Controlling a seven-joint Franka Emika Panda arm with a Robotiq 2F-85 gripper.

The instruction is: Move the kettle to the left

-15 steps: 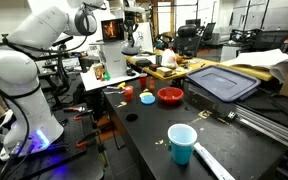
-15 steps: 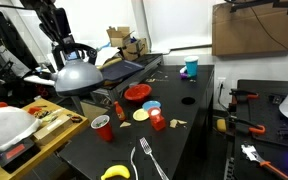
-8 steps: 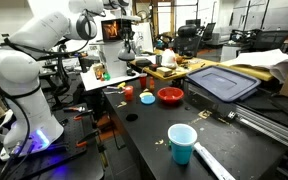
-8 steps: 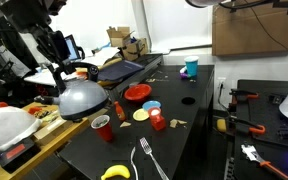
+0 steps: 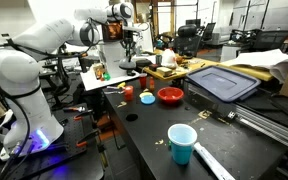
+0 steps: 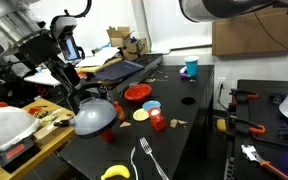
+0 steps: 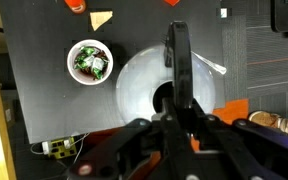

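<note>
The gripper (image 7: 180,112) is clamped on the dark handle of the kettle (image 6: 94,118), which is low over the black table (image 6: 189,125) edge just beside the red cup (image 6: 102,128), so the move seems mostly made, with set-down and release left.

Two outside cameras look along the black worktop (image 5: 144,140) from opposite ends; a third rides on the wrist.
In an exterior view the light-blue cup (image 5: 182,143) is close to the lens, the red bowl (image 5: 170,96) behind it; in an exterior view the red bowl (image 6: 137,93) comes before the light-blue cup (image 6: 191,67), which stands far off. The wrist view looks straight down, very near, on the kettle (image 7: 149,90).
</note>
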